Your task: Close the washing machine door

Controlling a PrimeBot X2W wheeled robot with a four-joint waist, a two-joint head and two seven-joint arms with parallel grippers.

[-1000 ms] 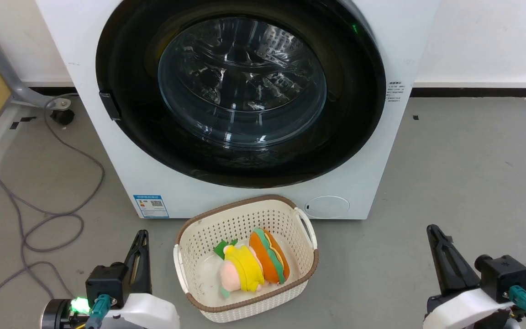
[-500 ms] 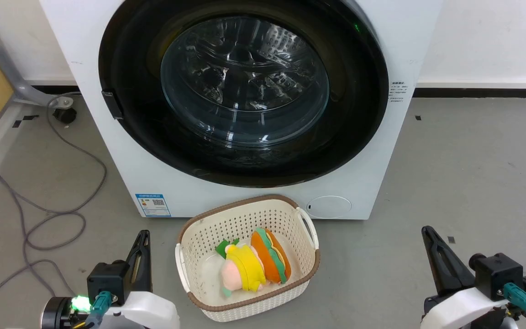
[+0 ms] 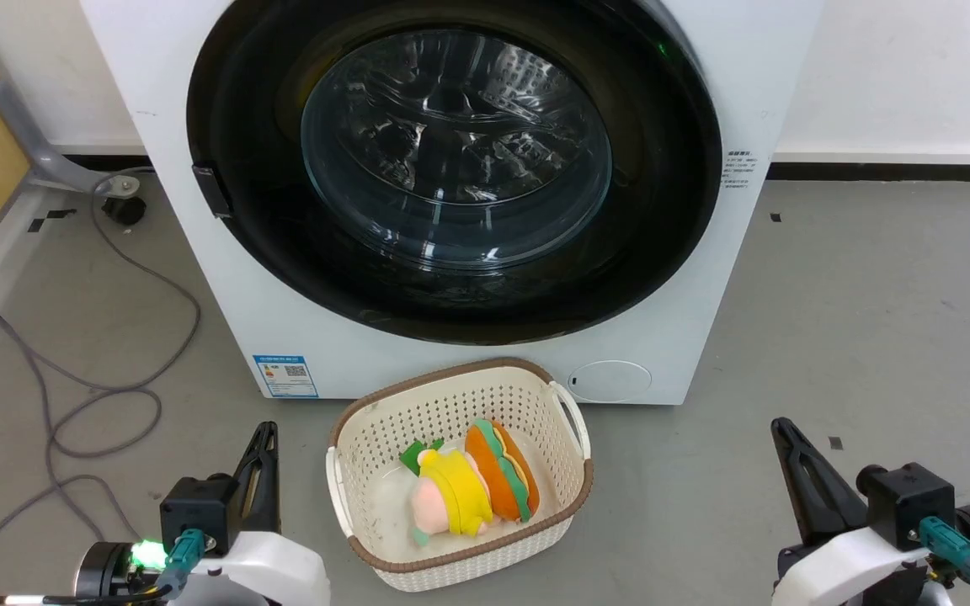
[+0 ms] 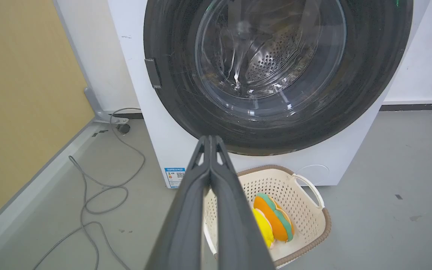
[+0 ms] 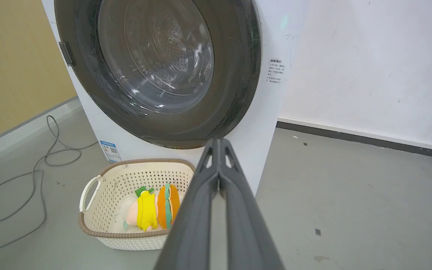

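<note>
**Left gripper** [image 3: 266, 431]: low over the grey floor [image 3: 830, 320]. Both dark fingers are pressed together to a point, with nothing between them.

**Right gripper** [image 3: 781, 427]: well apart from the left one, likewise clenched and empty, tips aimed forward.

**Basket** [image 3: 460, 372]: cream, perforated, brown rim. It stands on the floor between the two grippers, nearer the left.

**Plush toys** (in the basket): a yellow and pink one [image 3: 453, 503] touching an orange and green one [image 3: 503, 481].

**Cable** [image 3: 98, 396]: grey, looped on the floor to the outer side of the left gripper.

**Washing machine** [image 3: 283, 328]: white, beyond the basket and ahead of both grippers. Its blue sticker [image 3: 285, 376] lies just ahead of the left fingertips. Its round cap [image 3: 610, 380] sits past the basket, toward the right gripper.

**Washing machine door** [image 3: 662, 210]: a glossy black ring with a clear bulging window, lying flat against the washer's front. It is ahead of and above both grippers, apart from each.
</note>
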